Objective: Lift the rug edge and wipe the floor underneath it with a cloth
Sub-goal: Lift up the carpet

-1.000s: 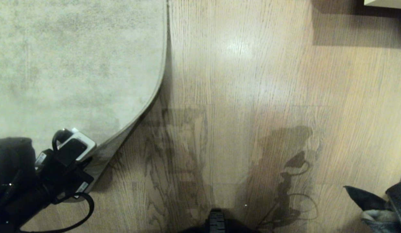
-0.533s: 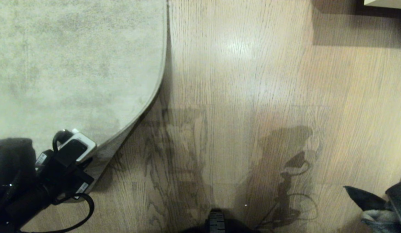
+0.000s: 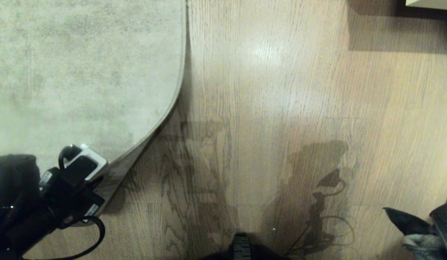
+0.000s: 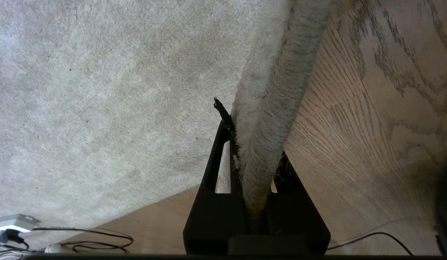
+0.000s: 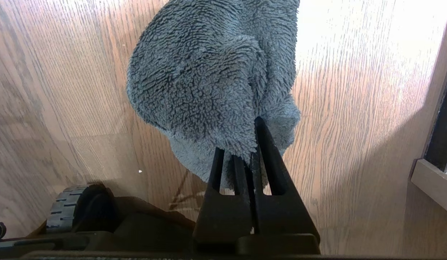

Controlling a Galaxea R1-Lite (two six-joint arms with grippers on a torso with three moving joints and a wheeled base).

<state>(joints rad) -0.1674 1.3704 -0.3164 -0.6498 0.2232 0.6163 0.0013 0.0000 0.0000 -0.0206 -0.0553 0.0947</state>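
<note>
The rug edge stands between the jaws of my left gripper, which is shut on it and holds the corner up off the floor. In the head view the left wrist sits at the lower left, and the rug edge curls up from it over the floor. My right gripper is shut on the fuzzy grey-blue cloth, which hangs bunched above bare floor. A bit of the cloth shows at the head view's lower right corner.
A white power adapter and looped cables lie by the rug's near side. My base wheel is at the front. Pale furniture stands at the far right, and a low ledge is beside the right gripper.
</note>
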